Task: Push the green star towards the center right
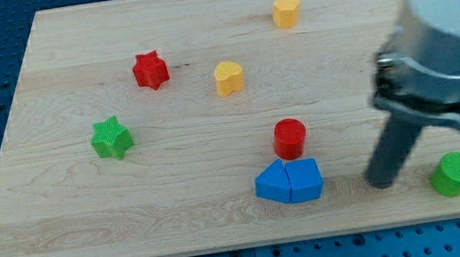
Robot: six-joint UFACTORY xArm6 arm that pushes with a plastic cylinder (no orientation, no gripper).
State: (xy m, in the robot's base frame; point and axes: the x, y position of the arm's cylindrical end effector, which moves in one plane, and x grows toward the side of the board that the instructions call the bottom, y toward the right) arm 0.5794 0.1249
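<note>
Wooden table top [226, 228] with eight blocks and the arm's rod, seen at a moment when the task appears not yet begun. The green star [111, 138] lies near the left edge, about midway between the top and bottom edges — well apart from the centre of the right edge, where it is to go. My tip [383, 183] rests on the board near the bottom right corner, between the two touching blue blocks [289, 182] on its left and the green cylinder [454, 174] on its right, touching neither as far as can be seen. The arm carries no jaws; it ends in the bare rod, so there is nothing to spread or pinch. Judged from this layout, all of the work remains: the tip must cross to the left edge side of the star, then drive it rightward across nearly the whole board. Along or near that line stand the red cylinder [290, 138] just above the blue blocks and the yellow heart-like block [228, 78] — possible obstructions. The red star [150, 70] and the yellow hexagonal block [286, 11] lie nearer the top edge, clear of the path.
</note>
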